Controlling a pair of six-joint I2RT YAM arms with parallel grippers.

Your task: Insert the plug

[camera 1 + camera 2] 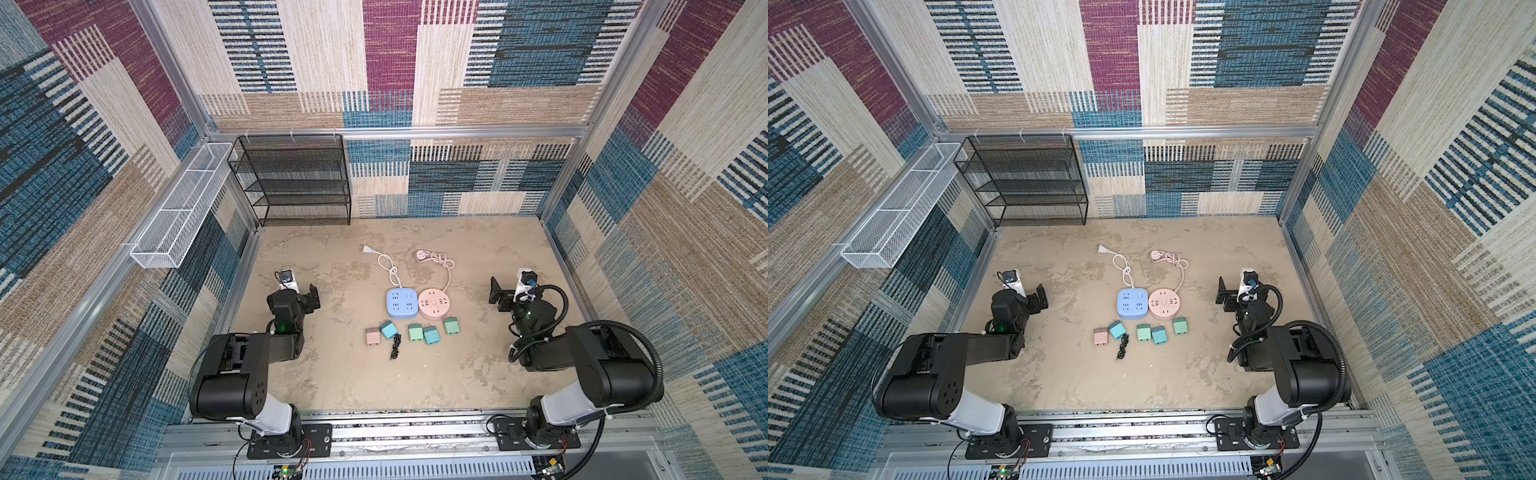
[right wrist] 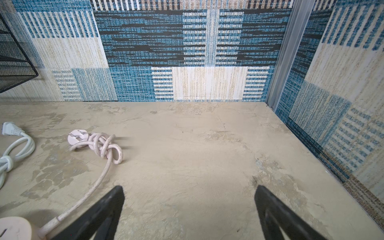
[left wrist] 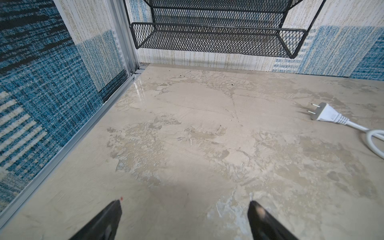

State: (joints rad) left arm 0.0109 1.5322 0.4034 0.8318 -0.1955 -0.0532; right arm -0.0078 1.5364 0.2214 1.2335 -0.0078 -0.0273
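Our left gripper (image 3: 185,204) hangs wide open, holding nothing, above the table (image 3: 187,124). Mid-table we see the row of plugs (image 1: 415,331) lying loose, just in front of the blue socket block (image 1: 402,303) and the round pink socket block (image 1: 434,303). Our right gripper (image 2: 189,187) also gapes empty.

Overhead stereo pair, low wrist views

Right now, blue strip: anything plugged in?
Nothing plugged in. In both top views the blue strip shows bare sockets on top; the adapters lie loose on the table beside it, nearer the robot.
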